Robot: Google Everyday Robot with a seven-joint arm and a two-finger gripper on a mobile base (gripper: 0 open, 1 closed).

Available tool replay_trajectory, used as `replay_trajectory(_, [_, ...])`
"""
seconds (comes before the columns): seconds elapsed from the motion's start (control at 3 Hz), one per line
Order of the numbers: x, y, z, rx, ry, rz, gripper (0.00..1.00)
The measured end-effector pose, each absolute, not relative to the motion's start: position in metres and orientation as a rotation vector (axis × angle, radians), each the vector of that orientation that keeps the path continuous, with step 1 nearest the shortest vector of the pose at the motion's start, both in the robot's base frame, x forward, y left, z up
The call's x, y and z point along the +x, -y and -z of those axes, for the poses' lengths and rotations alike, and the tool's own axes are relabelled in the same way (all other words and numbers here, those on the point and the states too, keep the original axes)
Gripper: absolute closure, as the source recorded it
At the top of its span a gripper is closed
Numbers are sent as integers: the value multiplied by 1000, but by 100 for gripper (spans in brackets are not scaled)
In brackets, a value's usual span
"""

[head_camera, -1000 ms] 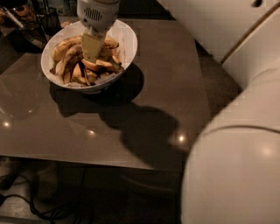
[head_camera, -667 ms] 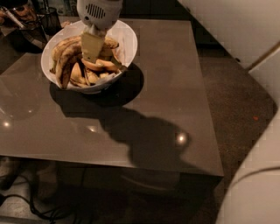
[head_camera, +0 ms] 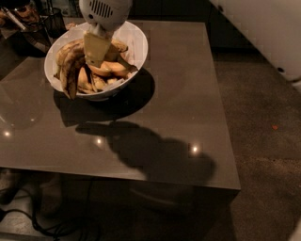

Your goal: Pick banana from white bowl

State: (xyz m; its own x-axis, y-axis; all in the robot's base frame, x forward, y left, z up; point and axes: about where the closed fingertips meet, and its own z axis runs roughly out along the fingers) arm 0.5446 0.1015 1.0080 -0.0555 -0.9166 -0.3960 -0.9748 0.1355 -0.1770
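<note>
The white bowl (head_camera: 136, 44) stands at the back left of a dark table, heaped with bananas. A long curved yellow banana (head_camera: 65, 55) with brown blotches lies along the bowl's left side. A browner long banana (head_camera: 73, 84) hangs over the front rim beside it. Short banana pieces (head_camera: 110, 69) fill the middle. My gripper (head_camera: 96, 49) reaches down from its white wrist (head_camera: 103, 10) into the middle of the bowl, among the bananas just right of the long one. What it touches is hidden.
The glossy brown table (head_camera: 178, 94) extends to the right and front of the bowl. Dark objects and a wire basket (head_camera: 47, 23) sit at the back left. My white arm body (head_camera: 263, 28) fills the upper right. Cables (head_camera: 47, 221) lie on the floor at front left.
My large white arm body has swung out of the right and lower part of the view. The gripper stays down in the bowl, and the bowl has not moved.
</note>
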Motion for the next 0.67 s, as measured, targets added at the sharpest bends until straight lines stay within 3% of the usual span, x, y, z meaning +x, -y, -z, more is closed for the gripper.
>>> replay_trajectory(0.67, [486,-76,-1013,-1687,-2007,-287,100])
